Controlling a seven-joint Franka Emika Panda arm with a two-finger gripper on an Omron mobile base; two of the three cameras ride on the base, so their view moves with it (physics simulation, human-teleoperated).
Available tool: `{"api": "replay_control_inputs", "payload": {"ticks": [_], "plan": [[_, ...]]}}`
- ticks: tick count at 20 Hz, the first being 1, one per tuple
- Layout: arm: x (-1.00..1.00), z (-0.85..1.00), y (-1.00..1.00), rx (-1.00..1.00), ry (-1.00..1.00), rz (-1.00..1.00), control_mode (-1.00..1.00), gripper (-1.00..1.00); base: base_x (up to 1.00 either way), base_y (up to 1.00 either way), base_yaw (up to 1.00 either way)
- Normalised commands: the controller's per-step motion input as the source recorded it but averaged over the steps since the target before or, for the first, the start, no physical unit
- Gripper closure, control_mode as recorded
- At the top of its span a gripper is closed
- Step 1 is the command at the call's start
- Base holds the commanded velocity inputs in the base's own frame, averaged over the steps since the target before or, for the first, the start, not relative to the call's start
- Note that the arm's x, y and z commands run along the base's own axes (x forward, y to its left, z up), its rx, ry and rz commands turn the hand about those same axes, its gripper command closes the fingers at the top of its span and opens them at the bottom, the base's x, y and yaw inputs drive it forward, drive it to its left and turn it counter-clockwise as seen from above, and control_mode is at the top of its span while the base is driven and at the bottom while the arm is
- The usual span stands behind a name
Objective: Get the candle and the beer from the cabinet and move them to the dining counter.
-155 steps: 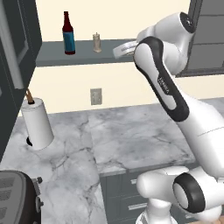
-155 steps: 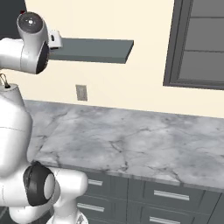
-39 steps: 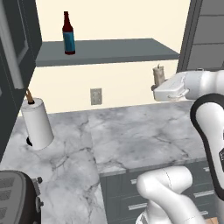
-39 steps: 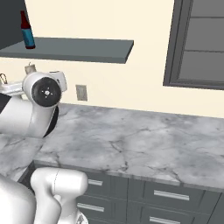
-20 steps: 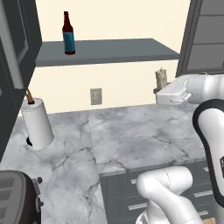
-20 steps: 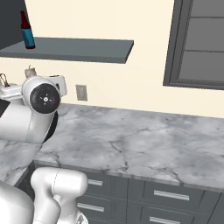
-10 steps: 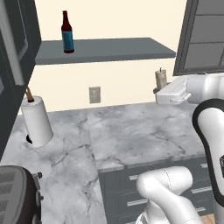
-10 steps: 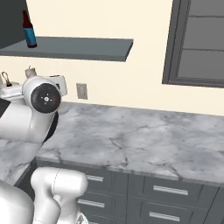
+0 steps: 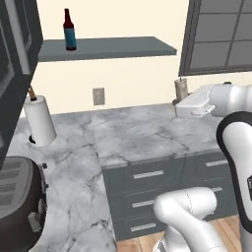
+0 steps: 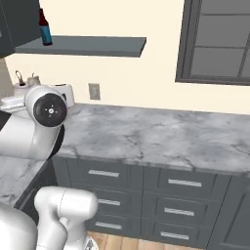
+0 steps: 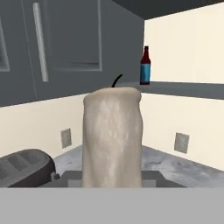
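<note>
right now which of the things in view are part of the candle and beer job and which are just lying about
Part of the job:
- candle, held in the shut gripper
- beer, upright on the cabinet shelf

Just lying about:
- paper-towel roll on the marble counter
- toaster
- wall outlet
- window

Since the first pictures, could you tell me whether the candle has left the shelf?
Yes. The candle stood beside the beer bottle on the grey shelf; now the gripper holds it off the shelf's right end, lower, above the marble counter.
</note>
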Motion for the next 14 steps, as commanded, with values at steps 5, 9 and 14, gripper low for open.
{"api": "replay_control_inputs", "payload": {"ticks": [5,9,14], "plan": [[0.00,0.00,0.00,0.00,0.00,0.00,1.00,1.00,-0.21,-0.14,-0.59],[0.00,0.00,0.00,0.00,0.00,0.00,1.00,1.00,0.01,-0.06,-0.85],[0.00,0.00,0.00,0.00,0.00,0.00,1.00,1.00,0.15,-0.13,-0.70]]}}
